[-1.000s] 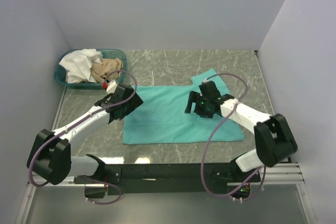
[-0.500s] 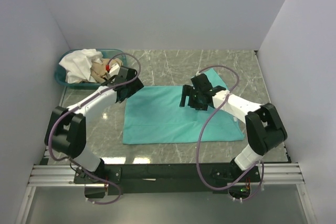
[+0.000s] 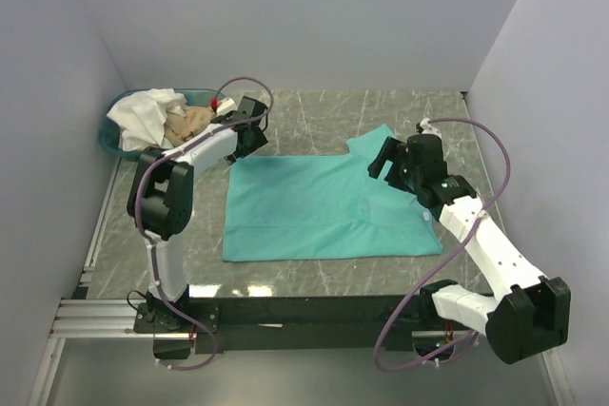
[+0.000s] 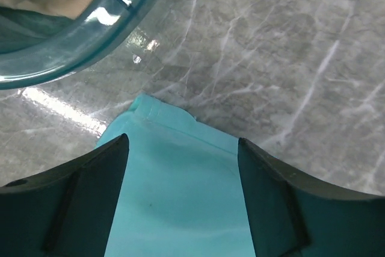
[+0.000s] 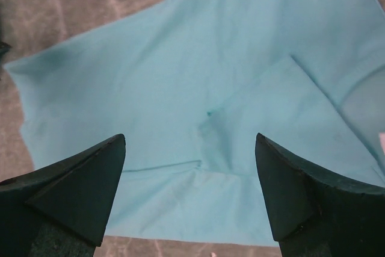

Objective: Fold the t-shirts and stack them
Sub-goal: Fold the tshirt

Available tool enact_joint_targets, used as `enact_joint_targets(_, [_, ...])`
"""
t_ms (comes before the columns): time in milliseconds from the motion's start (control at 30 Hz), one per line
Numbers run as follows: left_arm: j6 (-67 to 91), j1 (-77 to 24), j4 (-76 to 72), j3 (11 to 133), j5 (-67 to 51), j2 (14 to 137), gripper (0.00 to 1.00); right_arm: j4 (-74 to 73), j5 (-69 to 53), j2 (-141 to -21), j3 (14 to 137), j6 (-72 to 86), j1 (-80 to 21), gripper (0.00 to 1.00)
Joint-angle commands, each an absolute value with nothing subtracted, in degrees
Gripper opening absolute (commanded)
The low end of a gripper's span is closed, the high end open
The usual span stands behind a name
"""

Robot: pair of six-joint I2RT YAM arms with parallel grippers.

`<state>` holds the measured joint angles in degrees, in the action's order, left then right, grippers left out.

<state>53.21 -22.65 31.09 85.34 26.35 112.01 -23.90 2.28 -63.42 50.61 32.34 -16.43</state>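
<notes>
End effector L & end effector R, both wide apart, over flat teal-green t-shirt (soft, smooth cloth).

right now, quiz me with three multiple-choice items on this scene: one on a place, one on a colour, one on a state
1. Where does the basket sit? A) near right corner B) far left corner C) the middle
2. What colour is the t-shirt spread on the table? A) white B) tan C) teal
3. How is the left gripper? A) open, empty B) shut on the t-shirt C) shut on the basket
Answers: 1 B, the top view shows it far left; 2 C, teal cloth lies flat mid-table; 3 A, its wrist view shows jaws apart over the t-shirt's corner, gripping nothing.
</notes>
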Motion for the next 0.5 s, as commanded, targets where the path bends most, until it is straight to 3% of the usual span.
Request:
enact_joint_targets(0, [53.3,-22.5,35.2,89.3,27.9,115.5,0.77,-27.1,4.2,-61.8,48.5,30.2,-15.0,0.94])
enact_joint_targets(467, [56.5,-20.6,37.6,93.4,32.0,121.3,0.71,-26.5,1.7,-60.4,43.4,28.5,-12.8,0.94])
